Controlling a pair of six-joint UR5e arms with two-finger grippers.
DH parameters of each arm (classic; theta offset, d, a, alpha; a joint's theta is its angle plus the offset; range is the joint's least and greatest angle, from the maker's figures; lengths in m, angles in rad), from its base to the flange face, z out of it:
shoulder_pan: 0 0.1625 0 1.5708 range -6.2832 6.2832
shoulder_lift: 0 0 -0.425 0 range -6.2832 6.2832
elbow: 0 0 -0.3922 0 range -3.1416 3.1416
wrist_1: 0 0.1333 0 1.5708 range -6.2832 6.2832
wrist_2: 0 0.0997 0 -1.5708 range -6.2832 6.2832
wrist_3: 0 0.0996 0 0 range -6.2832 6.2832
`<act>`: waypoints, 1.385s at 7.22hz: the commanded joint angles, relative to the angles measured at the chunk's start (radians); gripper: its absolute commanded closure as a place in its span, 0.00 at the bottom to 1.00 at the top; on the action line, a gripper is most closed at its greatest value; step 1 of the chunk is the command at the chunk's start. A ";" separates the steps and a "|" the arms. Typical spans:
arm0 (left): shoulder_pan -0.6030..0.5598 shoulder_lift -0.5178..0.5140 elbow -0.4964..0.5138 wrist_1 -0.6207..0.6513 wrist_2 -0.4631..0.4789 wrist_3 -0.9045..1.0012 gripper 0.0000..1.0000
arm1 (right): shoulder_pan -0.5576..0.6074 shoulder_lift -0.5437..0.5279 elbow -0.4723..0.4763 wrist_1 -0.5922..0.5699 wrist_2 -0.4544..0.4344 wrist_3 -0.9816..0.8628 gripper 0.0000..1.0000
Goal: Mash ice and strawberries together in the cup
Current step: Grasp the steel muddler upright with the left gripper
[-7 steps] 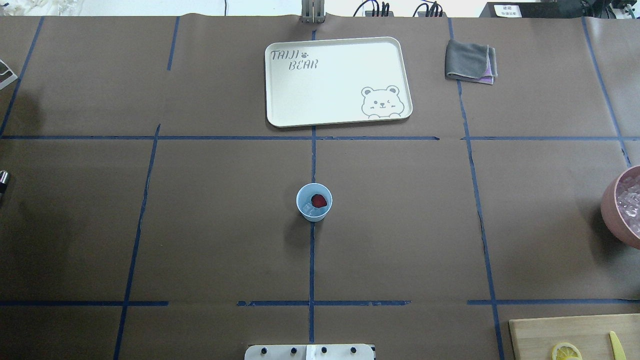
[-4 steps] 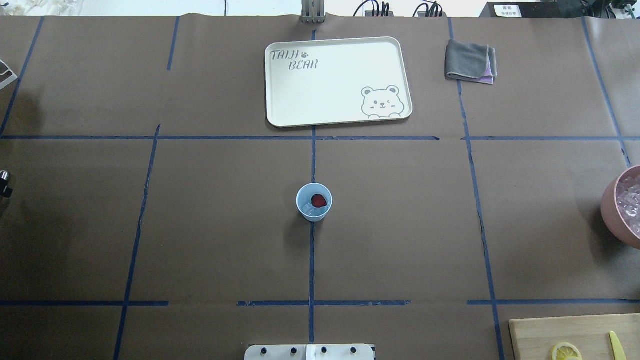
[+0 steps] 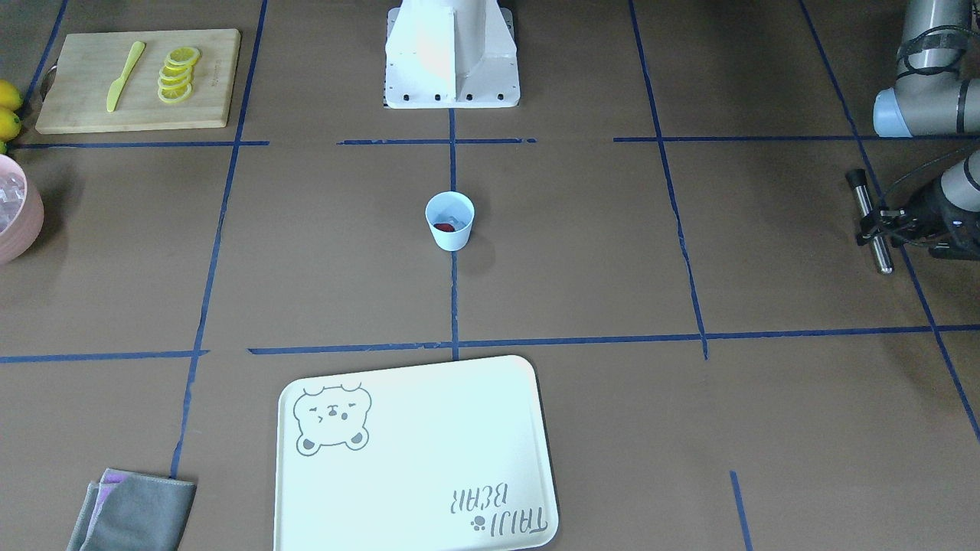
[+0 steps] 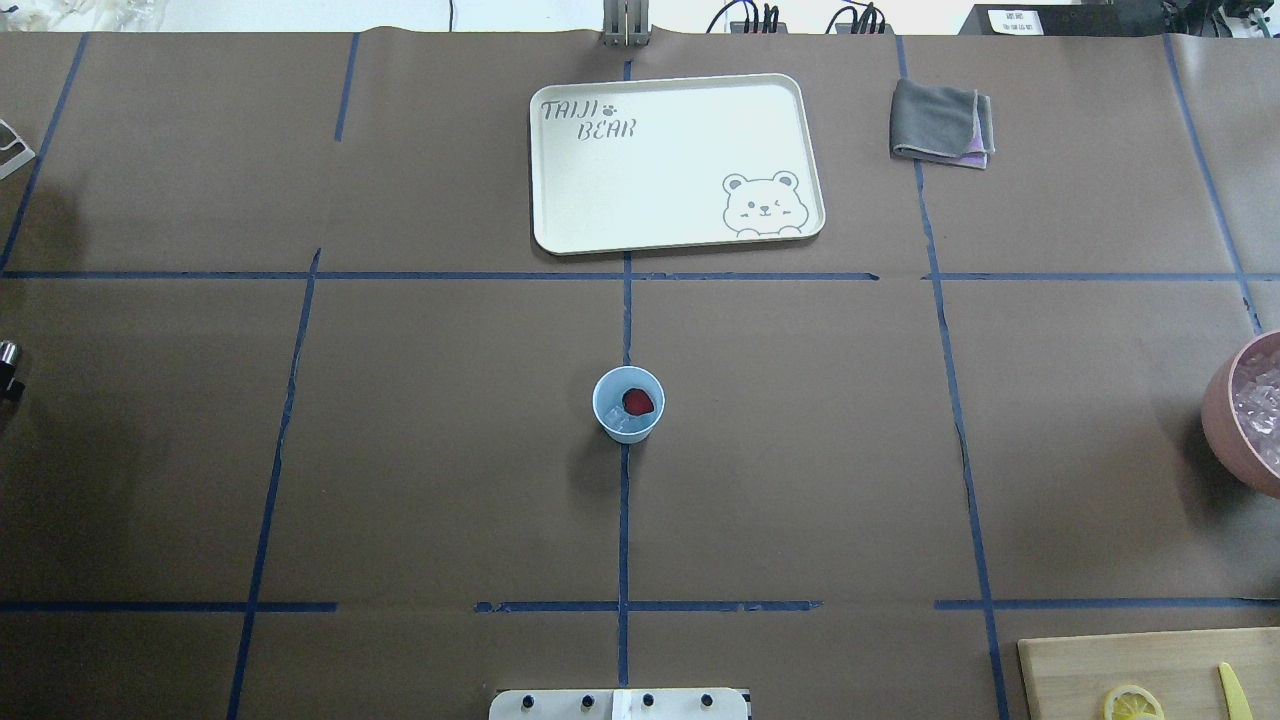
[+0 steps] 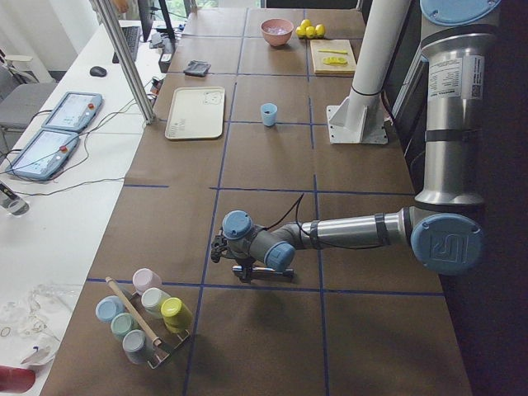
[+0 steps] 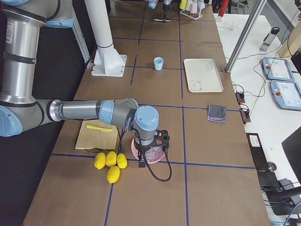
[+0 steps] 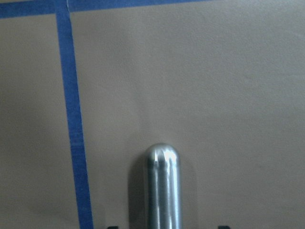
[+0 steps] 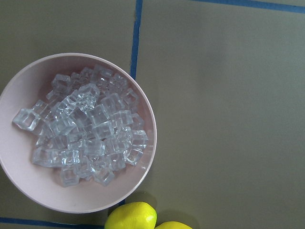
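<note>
The pale-blue cup (image 4: 628, 403) stands upright at the table's centre, also in the front view (image 3: 449, 220). Inside it lie the red strawberry (image 4: 638, 401) and some ice (image 4: 620, 423). My left gripper (image 3: 875, 226) is far off at the table's left end, closing on a metal rod (image 3: 861, 191). The rod's rounded tip shows low in the left wrist view (image 7: 163, 186), over bare table. My right gripper (image 6: 153, 147) hangs over the pink bowl (image 8: 151, 114) of ice cubes (image 8: 86, 133). Its fingers show in no close view, but it is open.
A white bear tray (image 4: 675, 160) and a folded grey cloth (image 4: 940, 122) lie at the far side. A cutting board (image 3: 76, 107) holds lemon slices (image 3: 178, 73) and a yellow knife (image 3: 125, 75). Whole lemons (image 6: 110, 162) sit beside the bowl. A rack of pastel cups (image 5: 144, 318) stands at the left end.
The rod's tip at the overhead view's left edge has shifted slightly. The cup and its contents have not moved.
</note>
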 commanded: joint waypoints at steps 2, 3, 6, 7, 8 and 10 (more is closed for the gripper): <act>0.001 -0.003 0.006 0.000 0.000 -0.002 0.42 | 0.000 0.000 0.000 0.002 -0.001 0.000 0.01; -0.001 -0.004 0.006 0.002 -0.001 -0.003 0.75 | 0.000 0.000 0.000 0.002 -0.001 0.000 0.01; -0.001 -0.006 -0.048 -0.035 -0.001 0.002 1.00 | 0.000 0.000 0.005 0.000 0.000 -0.002 0.01; -0.001 -0.009 -0.130 -0.035 -0.001 0.000 1.00 | 0.000 0.000 0.006 0.000 0.000 -0.002 0.01; -0.002 -0.010 -0.230 -0.047 0.000 0.014 1.00 | 0.000 0.000 0.006 0.000 0.000 0.000 0.01; -0.001 -0.084 -0.319 -0.252 -0.003 0.042 1.00 | 0.000 0.000 0.006 0.000 0.000 0.000 0.01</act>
